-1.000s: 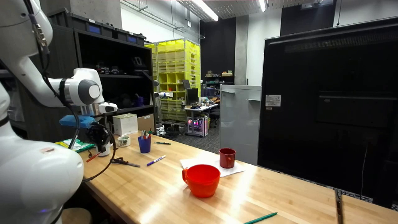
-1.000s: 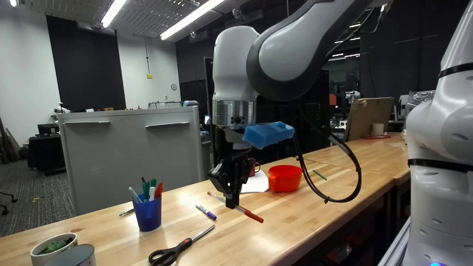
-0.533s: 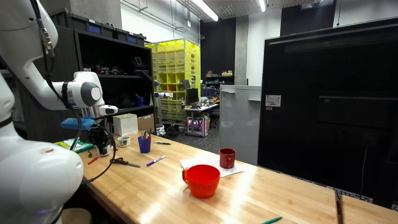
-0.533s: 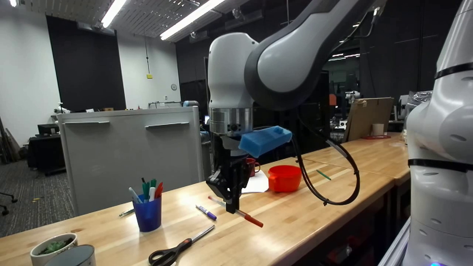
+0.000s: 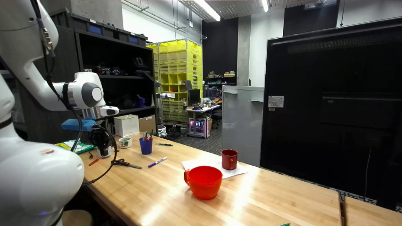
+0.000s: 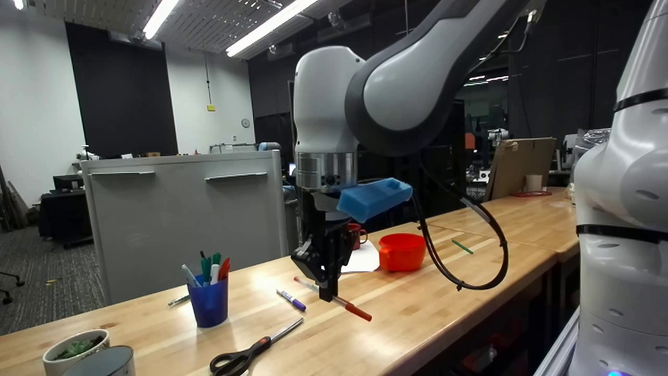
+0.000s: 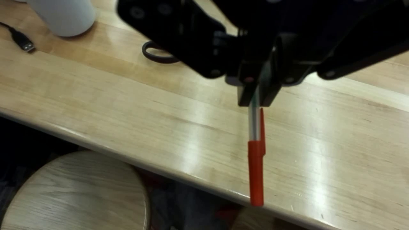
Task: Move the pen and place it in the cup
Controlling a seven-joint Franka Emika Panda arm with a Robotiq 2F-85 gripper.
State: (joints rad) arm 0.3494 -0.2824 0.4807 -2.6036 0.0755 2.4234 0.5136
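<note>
The pen (image 7: 256, 172), with a clear barrel and red cap, is held between my gripper's (image 7: 255, 101) fingertips in the wrist view. My gripper (image 6: 327, 297) is shut on its barrel above the table, and the pen (image 6: 358, 312) lies tilted, cap end lower, in an exterior view. In an exterior view the red cap (image 5: 94, 161) shows below the gripper (image 5: 103, 153). A blue cup (image 6: 210, 303) holding several pens stands apart from the gripper; it also shows here (image 5: 146, 147). A dark red mug (image 5: 229, 159) and a bright red bowl-like cup with a handle (image 5: 205, 185) stand farther along the table.
Black scissors (image 6: 261, 344) and a purple marker (image 6: 291, 300) lie near the blue cup. A small planter (image 6: 75, 349) and a grey-white can (image 6: 102, 363) stand at the table end. White paper (image 5: 193, 164) lies under the mug. A green pen (image 6: 462, 247) lies beyond the red bowl.
My gripper has lowered slightly with the pen held, then stayed still over the last half second. The green pen has kept shifting along the table, away from the red bowl.
</note>
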